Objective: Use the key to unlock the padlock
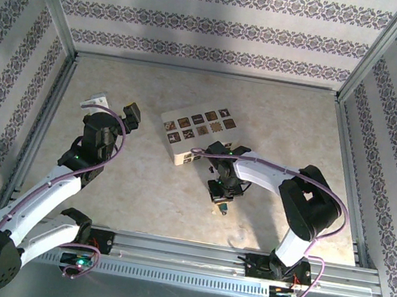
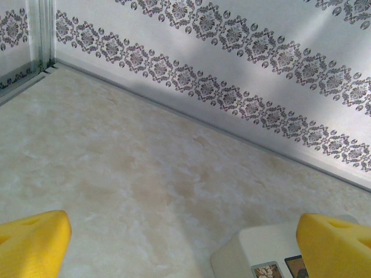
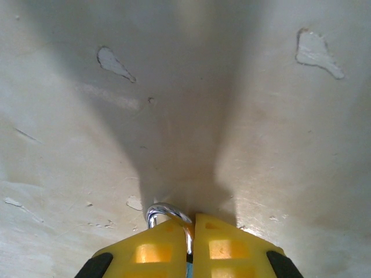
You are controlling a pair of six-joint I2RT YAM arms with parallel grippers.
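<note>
- Yellow fingertips [image 3: 151, 255] of the right gripper [image 3: 191, 243] sit closest to the right wrist lens, pressed together with only a hairline seam between them.
- And they've got something: the padlock [image 3: 168, 207] is pinched in that seam, its silvery shackle curling out past the tips, a sliver of blue body showing low in the gap.
- Shackle end points down at the table [image 3: 261, 116], right where the gripper's shadow narrows to a point. Whether it touches the surface or hangs just clear, I can't tell.
- Table looks scuffed here, with pale chipped patches [image 3: 316, 49] farther out.
- Up to the top view: the right gripper [image 1: 221, 206] points straight down over the middle of the table, near the box [image 1: 199, 135], on the side toward the arms' bases.
- Box is cream with dark square tiles on top, lying at an angle around the table's centre.
- Over to the left gripper [image 1: 113, 109]: jaws spread wide, nothing between them, held up left of the box and well apart from the padlock.
- Left wrist view agrees: the left gripper [image 2: 184, 246] shows one yellow finger [image 2: 32, 243] at each lower corner, bare table between them, and a corner of the box [image 2: 249, 249] just inside the right-hand finger.
- Beyond that, the patterned wall [image 2: 232, 92] meets the table.
- Purple cables [image 1: 47, 186] loop along both arms.
</note>
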